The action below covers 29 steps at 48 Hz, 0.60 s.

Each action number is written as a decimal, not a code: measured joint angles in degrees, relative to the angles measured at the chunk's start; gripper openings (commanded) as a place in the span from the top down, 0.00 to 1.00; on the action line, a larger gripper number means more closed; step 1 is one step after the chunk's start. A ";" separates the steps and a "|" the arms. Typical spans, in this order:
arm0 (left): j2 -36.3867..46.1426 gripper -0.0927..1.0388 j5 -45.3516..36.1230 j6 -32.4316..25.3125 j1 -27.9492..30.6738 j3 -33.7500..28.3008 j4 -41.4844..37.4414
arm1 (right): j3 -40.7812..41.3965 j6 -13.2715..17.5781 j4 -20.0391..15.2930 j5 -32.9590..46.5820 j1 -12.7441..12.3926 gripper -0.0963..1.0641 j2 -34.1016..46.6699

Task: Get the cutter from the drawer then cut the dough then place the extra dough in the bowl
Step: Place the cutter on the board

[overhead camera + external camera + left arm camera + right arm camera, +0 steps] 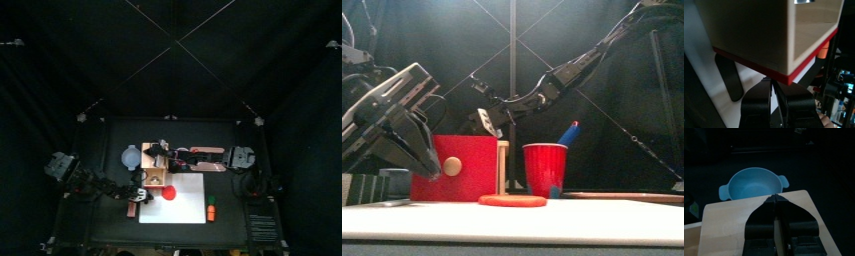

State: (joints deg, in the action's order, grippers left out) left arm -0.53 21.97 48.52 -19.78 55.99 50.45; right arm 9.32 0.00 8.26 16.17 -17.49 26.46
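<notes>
Tabletop black under black curtains, with the white cutting board (609, 222) lying nearest the front edge. On the board rests the flat red dough disc (513, 200), and a small orange toy food (211, 212) lies toward the board's front right corner. Just behind the dough stands the red cup (545, 168) with a blue toy knife (571, 133) sticking up out of it. Beside the cup, to the left, sits the pale wooden box (502, 165). Its red drawer front (462, 182) with a pale round knob (452, 165) faces forward, and in the top view the drawer stands partly open. The left claw (774, 86) comes in low from the left, its jaws pressed together with the tips right at the drawer front. The right arm reaches across from the right, and the right claw (774, 198) is over the box's top, jaws together. Beyond the box, toward the back left, stands the blue-grey bowl (744, 188).
</notes>
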 measured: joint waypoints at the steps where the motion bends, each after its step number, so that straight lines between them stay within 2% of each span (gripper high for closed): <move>1: 0.35 0.49 -0.09 0.09 0.00 0.18 -0.18 | 0.00 0.00 0.00 0.00 0.00 0.89 0.00; 14: 8.53 0.50 -0.35 -0.09 -0.26 3.87 -2.90 | -0.09 -0.09 0.00 -0.09 0.00 0.89 0.00; 23: 16.17 0.50 0.97 -0.97 0.00 8.00 -10.55 | -0.35 0.09 0.00 -0.26 0.00 0.89 0.00; 29: 20.92 0.51 4.31 -3.43 2.55 10.90 -16.17 | -0.62 0.18 0.00 -0.44 0.00 0.89 -0.18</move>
State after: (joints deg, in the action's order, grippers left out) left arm 20.39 26.28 45.09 -17.23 66.88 34.28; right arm 8.70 0.18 8.26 15.73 -17.49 26.28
